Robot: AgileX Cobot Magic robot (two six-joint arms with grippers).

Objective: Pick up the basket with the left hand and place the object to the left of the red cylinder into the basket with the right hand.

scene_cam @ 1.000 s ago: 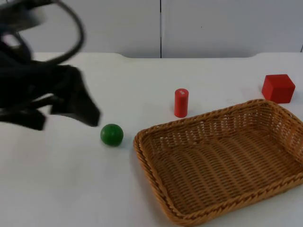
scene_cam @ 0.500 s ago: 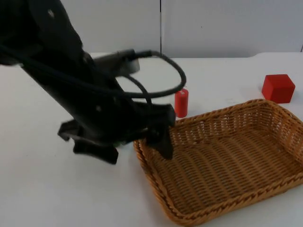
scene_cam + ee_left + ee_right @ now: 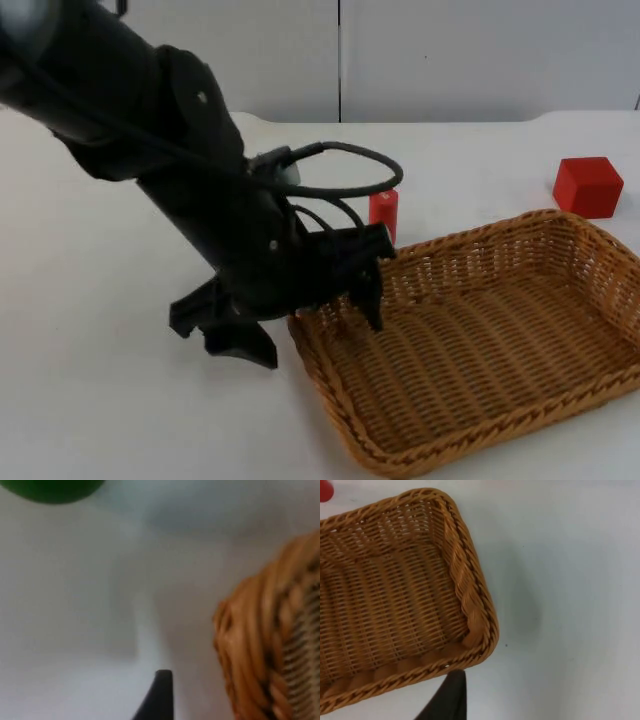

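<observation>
At centre-left of the top view, the left gripper (image 3: 300,325) straddles the near-left rim of the wicker basket (image 3: 480,350), fingers spread, nothing gripped. The basket rests on the table (image 3: 100,400), unlifted. The green ball (image 3: 52,489), left of the red cylinder (image 3: 384,208), awaits; the right gripper's state cannot be told.

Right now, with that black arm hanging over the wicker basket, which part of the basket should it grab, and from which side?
Probably the basket's woven rim at its left end, near the corner, taken from above. The wall there stands up thin enough for one finger inside and one outside. The left pincer hovers at that end, so the reach is short. The right pincer waits beside another corner.
</observation>
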